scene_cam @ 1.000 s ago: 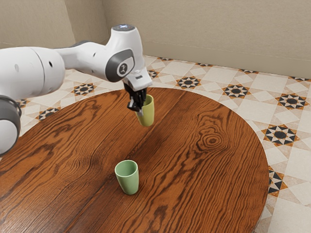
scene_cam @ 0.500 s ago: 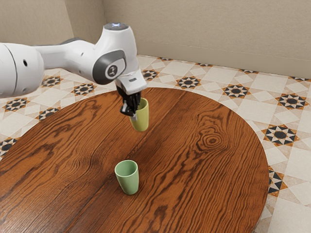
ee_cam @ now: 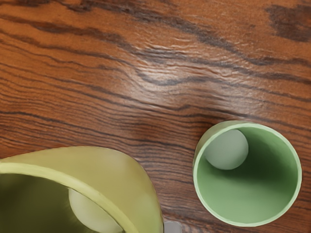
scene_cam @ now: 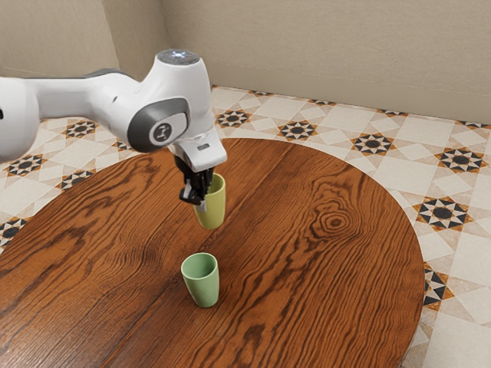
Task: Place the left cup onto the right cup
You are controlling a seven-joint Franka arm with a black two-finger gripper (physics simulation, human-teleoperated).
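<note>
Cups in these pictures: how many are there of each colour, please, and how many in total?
yellow-green cup, held above the table by the gripper: 1
light green cup, standing upright on the table: 1
Total: 2 cups

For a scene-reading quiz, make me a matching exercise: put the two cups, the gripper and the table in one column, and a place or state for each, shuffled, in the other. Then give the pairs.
Things:
1. yellow-green cup
2. light green cup
3. gripper
4. table

Places and states:
A. stands upright on the wood
B. shut on a cup's rim
C. hangs in the air, off the table
D. bears one cup on its brown grain

Pairs: 1-C, 2-A, 3-B, 4-D.
</note>
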